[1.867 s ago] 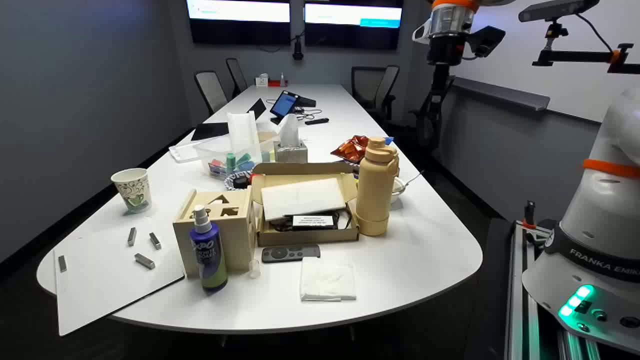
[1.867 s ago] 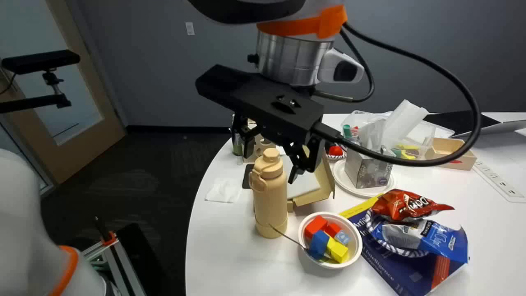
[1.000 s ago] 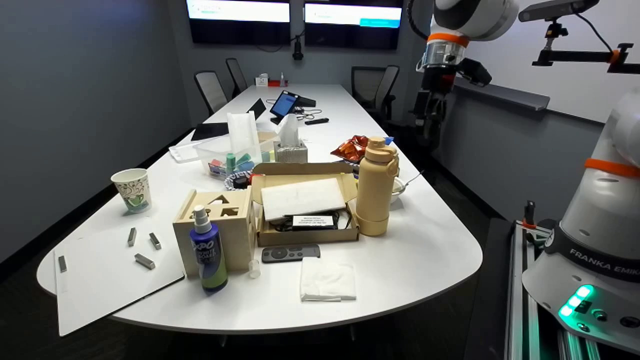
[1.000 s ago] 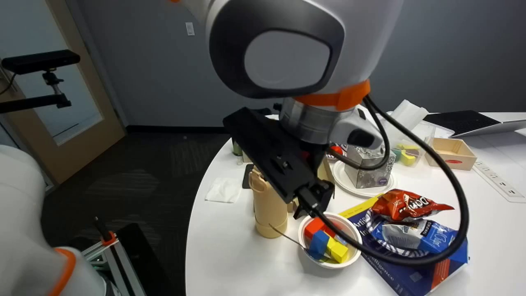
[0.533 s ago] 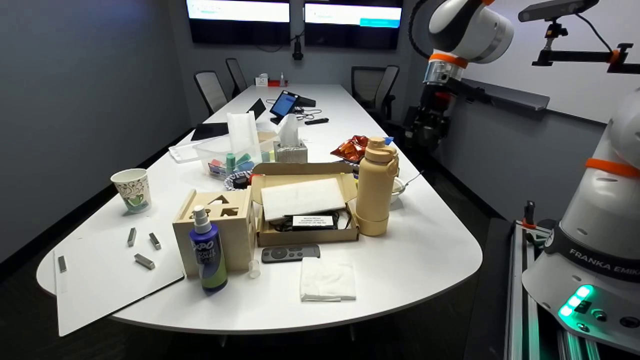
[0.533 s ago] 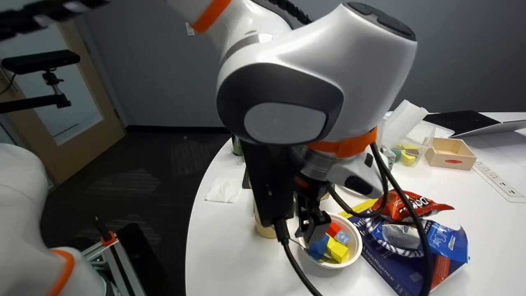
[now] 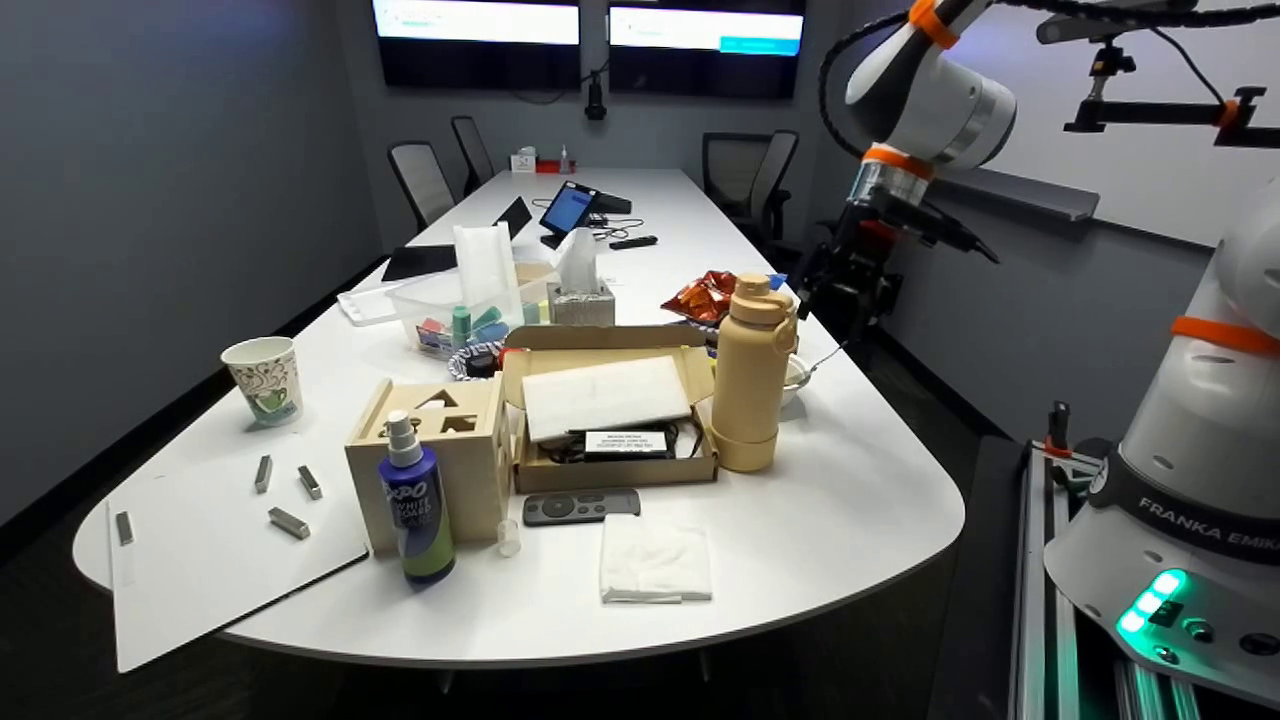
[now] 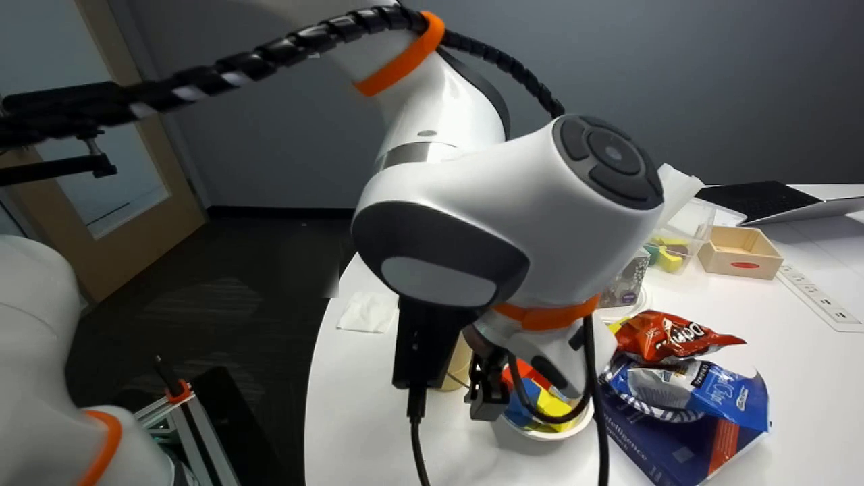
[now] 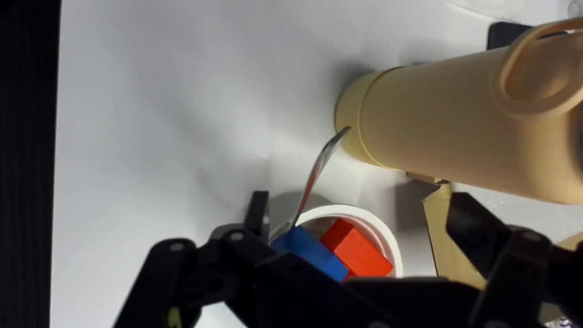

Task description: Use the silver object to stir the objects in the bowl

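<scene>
End effector (image 9: 360, 208) spread, grasping nothing; silver utensil (image 9: 323, 158), slim and slanting from the bowl (image 9: 380, 228), may twist once pinched.

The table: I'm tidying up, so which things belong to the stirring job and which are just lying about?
For the job: gripper; silver utensil; white bowl; coloured blocks.

Lying about: tan bottle; patterned paper cup; spray bottle; cardboard box; remote; white napkin; red snack bag; tissue box.

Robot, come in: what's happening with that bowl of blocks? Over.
Gripper open, holding nothing. Silver utensil leaning out of the bowl of colored blocks, not yet gripped. Tan water bottle near its free end, might crowd the grasp.
</scene>
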